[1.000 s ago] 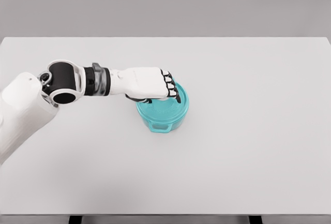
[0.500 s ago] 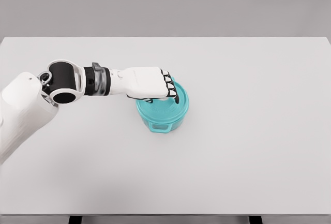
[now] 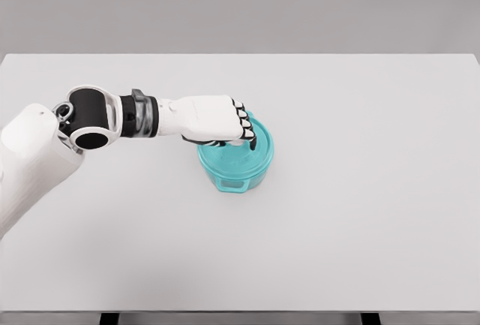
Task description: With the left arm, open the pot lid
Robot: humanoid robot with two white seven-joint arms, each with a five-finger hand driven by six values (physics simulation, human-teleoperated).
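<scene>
Pot sits near the middle of the counter, a little left of centre, a teal round vessel with a small side handle showing at its near edge. Its lid looks seated on the rim, level, with no gap that I can make out from this high view. The knob at the lid's centre is hidden under the fingers, so I cannot say how it is held.

Directly over the pot's far-left part lies the left hand, its arm coming in from the left edge and running almost straight across the counter. The palm faces down and the fingers curl down onto the lid's middle, closed as if around the knob; I judge it to be gripping the lid, though the contact itself is out of sight.

So the lid lies straight below the hand rather than off to one side. The coming move, as I judge it, is a lift upward, then a carry clear of the pot. Any sideways pull before the lid clears the rim could drag the pot along.

No right hand shows in this view.
</scene>
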